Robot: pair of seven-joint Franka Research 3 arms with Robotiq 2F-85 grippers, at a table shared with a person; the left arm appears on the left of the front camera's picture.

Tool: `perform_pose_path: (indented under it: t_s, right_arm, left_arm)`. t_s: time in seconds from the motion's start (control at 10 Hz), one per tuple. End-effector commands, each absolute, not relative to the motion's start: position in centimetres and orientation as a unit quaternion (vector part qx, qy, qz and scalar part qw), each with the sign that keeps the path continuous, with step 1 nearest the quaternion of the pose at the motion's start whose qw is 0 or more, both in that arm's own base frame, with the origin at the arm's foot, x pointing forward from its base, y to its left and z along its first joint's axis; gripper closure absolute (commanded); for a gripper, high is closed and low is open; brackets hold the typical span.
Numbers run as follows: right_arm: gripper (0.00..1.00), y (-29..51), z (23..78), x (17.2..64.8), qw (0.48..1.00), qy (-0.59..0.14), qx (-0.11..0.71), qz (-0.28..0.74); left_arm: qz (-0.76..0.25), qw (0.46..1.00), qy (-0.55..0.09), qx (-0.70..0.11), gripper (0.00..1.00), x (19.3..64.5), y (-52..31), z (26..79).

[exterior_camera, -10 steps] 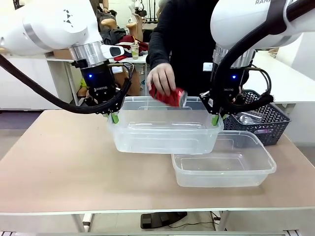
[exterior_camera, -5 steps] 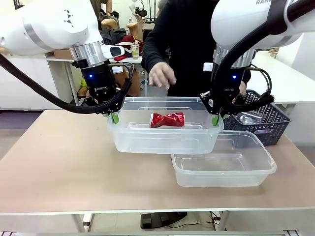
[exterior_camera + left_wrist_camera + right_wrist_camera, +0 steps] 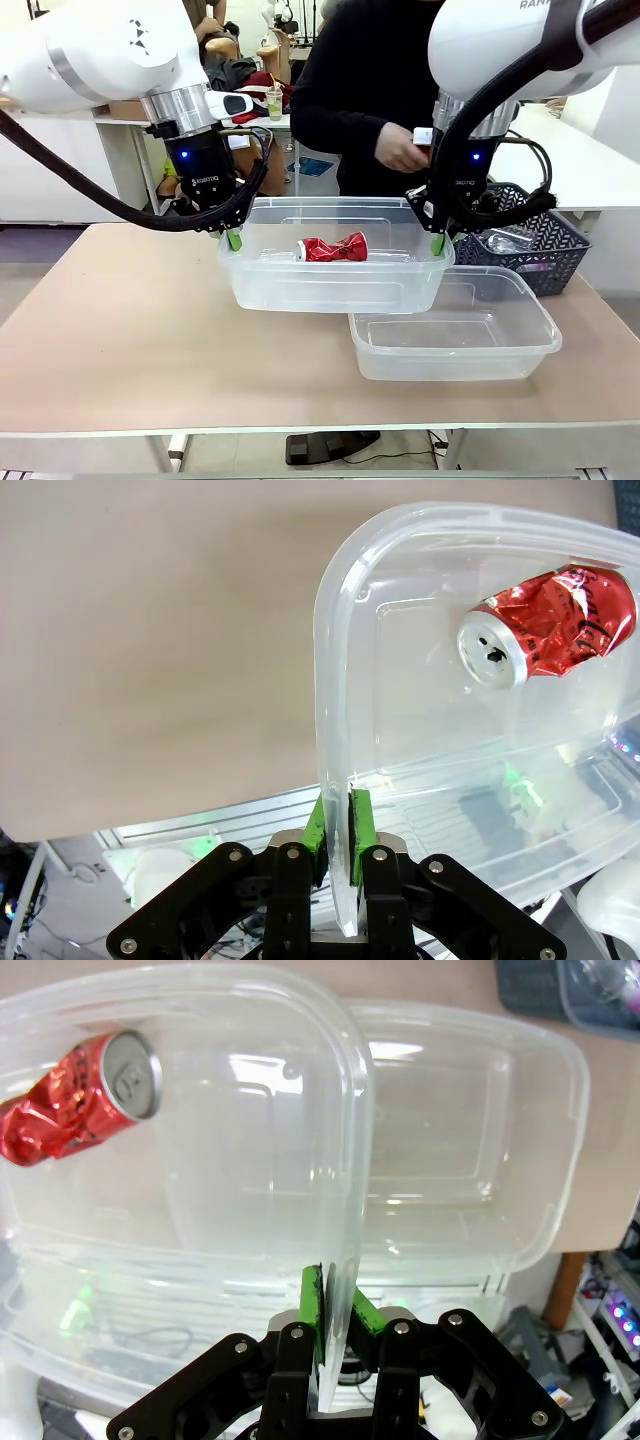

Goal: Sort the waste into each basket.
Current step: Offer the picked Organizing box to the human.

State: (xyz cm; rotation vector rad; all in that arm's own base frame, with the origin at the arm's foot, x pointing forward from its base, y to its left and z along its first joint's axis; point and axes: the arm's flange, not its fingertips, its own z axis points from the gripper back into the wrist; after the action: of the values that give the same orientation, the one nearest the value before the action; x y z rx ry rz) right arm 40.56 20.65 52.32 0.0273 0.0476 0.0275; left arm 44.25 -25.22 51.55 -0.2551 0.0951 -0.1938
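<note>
Beige counter fills the front view, and a person stands at the far side. Both arms hold one clear tub, which seems lifted off the counter. The left jaws pinch the rim at its 9 o'clock end and the right jaws pinch the 3 o'clock end. A crushed red can lies on its side on the tub floor, with its long axis from 9 to 3 o'clock. A second tub rests on the counter at 5 o'clock, and a dark basket is at 3 o'clock. The person's hand is at 1 o'clock, apart from the tub.

From the left wrist, the green pads are almost together, with only the thin rim between them. The can is at 2 o'clock, with one silver end turned to me.

From the right wrist, the pads clamp the other rim. The can is at 10 o'clock.

I judge the can to be light, thin and dented, so it may slide on the smooth floor. Its crumpled waist looks like the best place to hold. The tub looks light, bendy and slippery.
</note>
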Motion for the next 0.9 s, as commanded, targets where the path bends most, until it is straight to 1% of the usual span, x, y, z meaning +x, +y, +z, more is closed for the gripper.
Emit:
perform_pose_path:
  t_s: [0.0, 0.8]
  right_arm:
    - [0.92, 20.38, 52.22, 40.30, 0.999, 0.027, 0.029, 0.025]
    - [0.92, 20.38, 52.22, 40.30, 0.999, 0.027, 0.029, 0.025]
  left_arm:
    - [-0.097, 0.985, 0.043, -0.133, 0.89, 44.22, -25.36, 51.87]
    - [-0.097, 0.985, 0.043, -0.133, 0.89, 44.22, -25.36, 51.87]
